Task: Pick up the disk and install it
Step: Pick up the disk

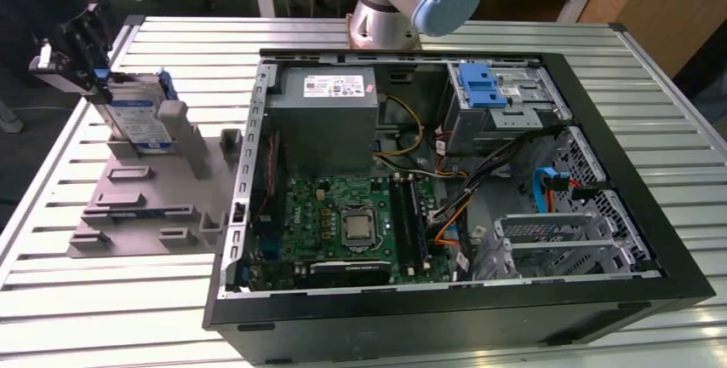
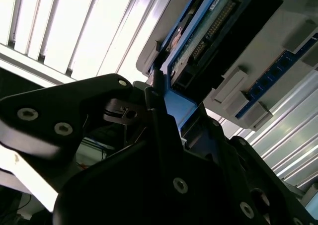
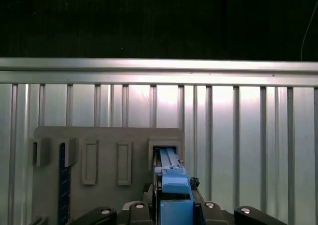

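At the grey holder [image 1: 142, 196], gripper [image 1: 100, 85] tight around the upright disk [image 1: 139, 118].

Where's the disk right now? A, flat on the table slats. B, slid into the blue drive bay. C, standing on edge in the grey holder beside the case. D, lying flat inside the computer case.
C: the disk stands on edge in the grey holder, outside the computer case, with the gripper closed on its top edge.
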Controlling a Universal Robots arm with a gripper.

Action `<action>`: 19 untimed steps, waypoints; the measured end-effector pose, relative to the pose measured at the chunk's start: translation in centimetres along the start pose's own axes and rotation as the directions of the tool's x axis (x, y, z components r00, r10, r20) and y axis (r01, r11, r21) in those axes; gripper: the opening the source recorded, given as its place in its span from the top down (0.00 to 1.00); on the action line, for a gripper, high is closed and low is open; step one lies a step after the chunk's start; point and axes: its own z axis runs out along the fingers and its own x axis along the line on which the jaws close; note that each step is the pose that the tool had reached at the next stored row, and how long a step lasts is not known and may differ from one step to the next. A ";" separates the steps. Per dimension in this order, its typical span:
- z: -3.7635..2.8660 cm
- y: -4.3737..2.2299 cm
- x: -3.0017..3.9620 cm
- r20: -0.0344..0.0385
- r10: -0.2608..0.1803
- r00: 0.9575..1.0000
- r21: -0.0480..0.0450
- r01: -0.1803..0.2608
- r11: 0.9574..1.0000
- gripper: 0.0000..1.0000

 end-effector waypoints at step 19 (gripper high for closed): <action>-0.86 0.02 -0.02 -0.001 0.008 1.000 0.000 -0.008 1.000 0.63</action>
